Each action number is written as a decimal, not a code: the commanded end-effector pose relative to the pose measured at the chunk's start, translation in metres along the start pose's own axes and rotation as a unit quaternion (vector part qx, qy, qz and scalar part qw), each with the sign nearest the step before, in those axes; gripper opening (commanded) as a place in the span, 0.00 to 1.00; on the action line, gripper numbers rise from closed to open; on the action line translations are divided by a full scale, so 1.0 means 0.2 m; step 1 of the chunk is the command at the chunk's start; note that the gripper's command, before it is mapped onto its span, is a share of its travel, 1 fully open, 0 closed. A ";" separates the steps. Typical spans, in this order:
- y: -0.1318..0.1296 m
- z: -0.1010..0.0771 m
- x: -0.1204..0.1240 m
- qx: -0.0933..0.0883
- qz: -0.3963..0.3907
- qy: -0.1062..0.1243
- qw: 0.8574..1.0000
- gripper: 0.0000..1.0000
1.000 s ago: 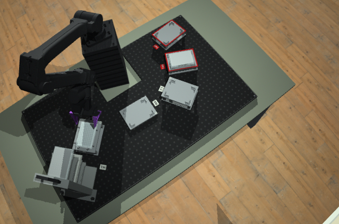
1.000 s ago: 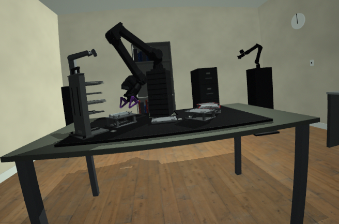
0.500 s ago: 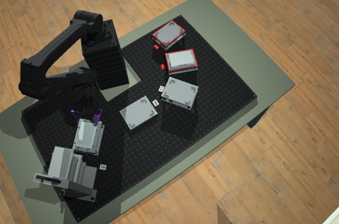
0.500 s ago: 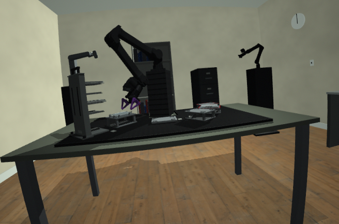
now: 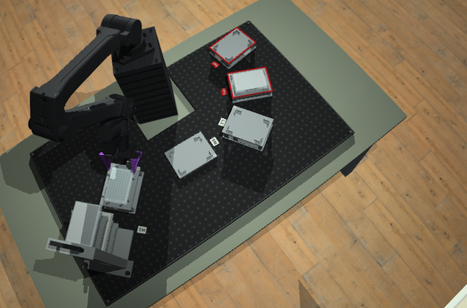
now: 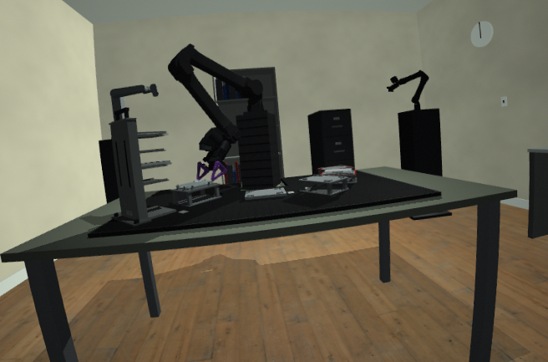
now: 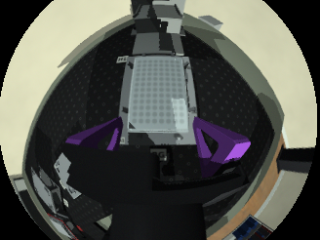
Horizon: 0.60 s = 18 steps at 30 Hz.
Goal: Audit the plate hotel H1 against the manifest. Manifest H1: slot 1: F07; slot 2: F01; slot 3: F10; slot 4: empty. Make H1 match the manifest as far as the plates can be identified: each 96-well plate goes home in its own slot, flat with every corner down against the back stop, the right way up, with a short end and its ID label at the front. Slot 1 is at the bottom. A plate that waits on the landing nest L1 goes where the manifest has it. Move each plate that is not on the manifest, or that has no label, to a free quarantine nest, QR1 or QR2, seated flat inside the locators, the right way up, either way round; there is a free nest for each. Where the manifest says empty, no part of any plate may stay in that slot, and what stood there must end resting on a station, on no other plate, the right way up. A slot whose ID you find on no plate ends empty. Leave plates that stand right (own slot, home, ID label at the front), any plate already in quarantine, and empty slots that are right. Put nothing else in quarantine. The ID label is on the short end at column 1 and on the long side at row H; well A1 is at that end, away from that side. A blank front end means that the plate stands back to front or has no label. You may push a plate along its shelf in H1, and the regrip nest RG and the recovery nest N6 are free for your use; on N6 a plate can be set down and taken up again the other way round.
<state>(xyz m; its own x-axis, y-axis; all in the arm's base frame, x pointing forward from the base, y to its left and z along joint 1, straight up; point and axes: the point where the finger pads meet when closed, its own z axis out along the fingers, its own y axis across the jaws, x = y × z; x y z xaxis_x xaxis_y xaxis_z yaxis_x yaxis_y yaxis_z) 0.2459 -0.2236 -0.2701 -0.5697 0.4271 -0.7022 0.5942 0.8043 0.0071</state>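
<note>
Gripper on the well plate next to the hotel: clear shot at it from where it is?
Probably yes. The gripper is open and poised at the near short end of the well plate, fingers straddling its width in the wrist view. Nothing lies between them; the hotel stands beyond the far end.

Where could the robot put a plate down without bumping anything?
Three nests show bare tops: the red-edged nest farthest back, the raised nest below the other red-edged one, and the flat nest mid-board. It is crowded by the hotel, where the open gripper hangs over the well plate.
</note>
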 end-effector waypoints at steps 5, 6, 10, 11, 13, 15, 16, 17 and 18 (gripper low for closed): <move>-0.02 0.02 0.00 0.003 -0.005 -0.011 1.000 1.00; -0.01 0.01 0.02 0.003 -0.005 -0.008 1.000 1.00; -0.02 0.03 0.02 0.003 -0.005 -0.011 1.000 1.00; -0.02 0.04 0.03 0.003 -0.005 -0.011 1.000 1.00; -0.02 0.04 0.04 0.003 -0.005 -0.010 1.000 1.00; -0.01 0.04 0.04 0.003 -0.005 -0.009 1.000 1.00; -0.01 0.04 0.04 0.003 -0.005 -0.009 1.000 1.00; -0.01 0.04 0.06 0.002 -0.004 -0.001 1.000 1.00; -0.01 0.05 0.06 0.002 -0.004 -0.003 1.000 1.00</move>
<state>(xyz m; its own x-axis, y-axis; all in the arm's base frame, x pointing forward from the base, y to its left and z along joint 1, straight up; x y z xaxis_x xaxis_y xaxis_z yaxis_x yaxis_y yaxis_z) 0.2458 -0.2237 -0.2835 -0.5670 0.4238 -0.7063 0.5939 0.8045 0.0060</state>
